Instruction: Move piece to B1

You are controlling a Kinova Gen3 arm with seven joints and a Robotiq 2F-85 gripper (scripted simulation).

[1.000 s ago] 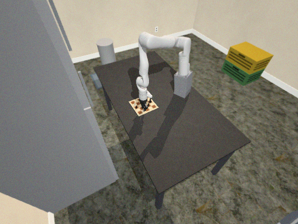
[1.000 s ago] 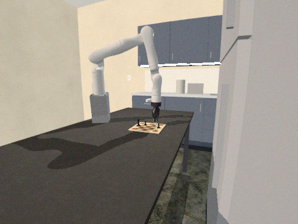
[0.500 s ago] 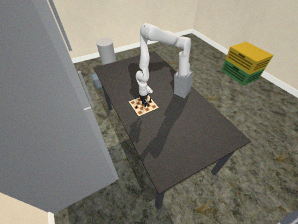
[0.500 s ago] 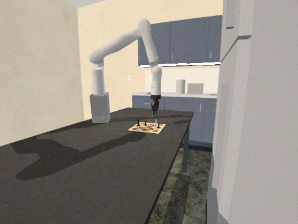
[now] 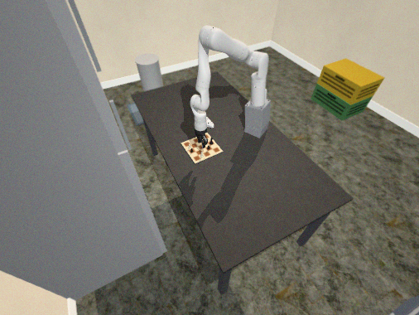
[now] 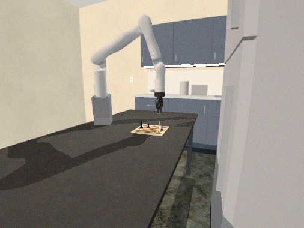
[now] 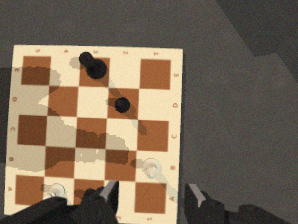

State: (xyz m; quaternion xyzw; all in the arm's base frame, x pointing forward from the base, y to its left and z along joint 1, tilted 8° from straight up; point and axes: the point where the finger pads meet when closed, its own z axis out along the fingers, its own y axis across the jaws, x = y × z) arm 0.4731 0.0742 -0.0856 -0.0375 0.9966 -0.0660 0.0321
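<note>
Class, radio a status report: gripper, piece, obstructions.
Black two-finger gripper open, empty, above checkered board. Small white chess piece upright on B1. Nothing in the way.

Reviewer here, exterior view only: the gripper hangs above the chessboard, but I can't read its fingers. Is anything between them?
Observer: No. In the wrist view the gripper is open, with nothing between its fingers.
Operator: Which square holds the white piece nearest the gripper?
Observer: The white piece stands on B1, going by the letters and digits on the edge of the chessboard.
Operator: And D5?
Observer: D5 holds no piece. The nearest are the taller black piece on E3 and the black pawn on D2.
</note>
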